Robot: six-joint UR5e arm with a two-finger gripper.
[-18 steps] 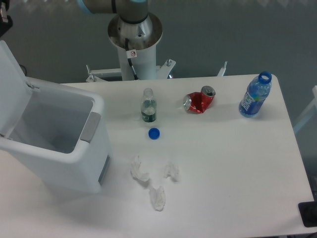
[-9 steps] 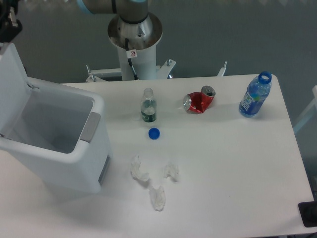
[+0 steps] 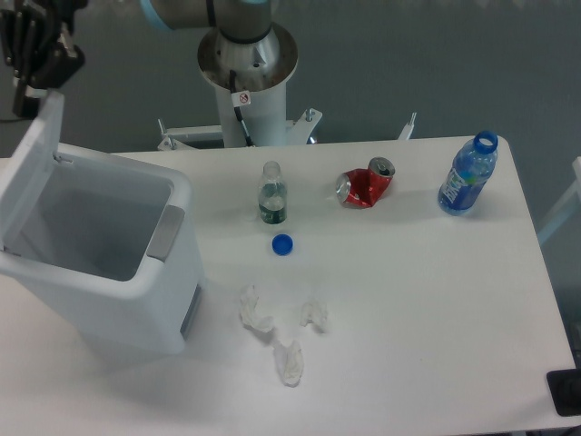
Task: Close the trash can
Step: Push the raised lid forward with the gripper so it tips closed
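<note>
The camera shows the black gripper (image 3: 36,50), upper left, at the raised lid (image 3: 32,154) of the large white plastic trash can (image 3: 109,263); its opening cannot be told, closing remains.

The white trash can (image 3: 104,263) stands at the table's left, lid raised.

No readable text; labels are too small.
</note>
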